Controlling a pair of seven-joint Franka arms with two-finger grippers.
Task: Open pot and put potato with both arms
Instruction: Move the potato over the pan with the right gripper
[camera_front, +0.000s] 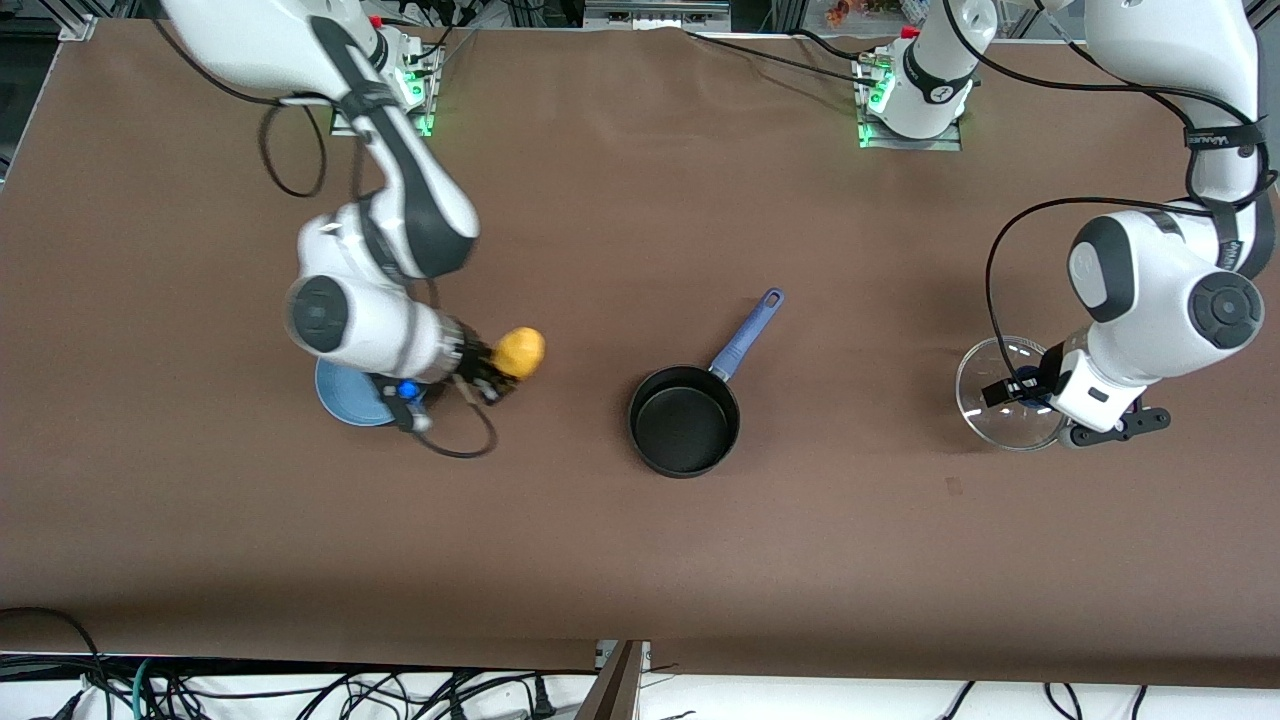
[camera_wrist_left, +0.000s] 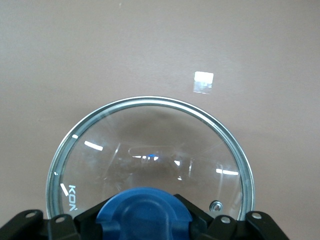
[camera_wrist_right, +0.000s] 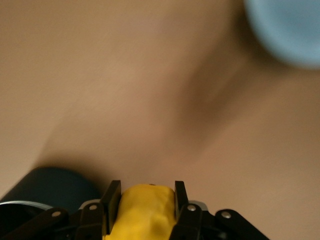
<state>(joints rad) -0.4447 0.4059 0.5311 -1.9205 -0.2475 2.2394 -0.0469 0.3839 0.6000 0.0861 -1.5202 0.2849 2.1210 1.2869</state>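
Right gripper (camera_front: 495, 372), left-centre of front frame, clamped on potato (camera_front: 520, 352), carried above table just beside blue plate (camera_front: 345, 397). Pot (camera_front: 685, 420) open, mid-frame, handle toward upper right. Left gripper (camera_front: 1030, 385), right edge of frame, pinching blue knob (camera_wrist_left: 145, 212) of glass lid (camera_front: 1005, 395); arm moving.

Risks, judged: potato held near its end, could twist out; release off-centre could clip pot rim or shove light pan.

Unclear: lid resting on table or lifted, cannot tell. Plate partly hidden under right arm. Right wrist view blurred.
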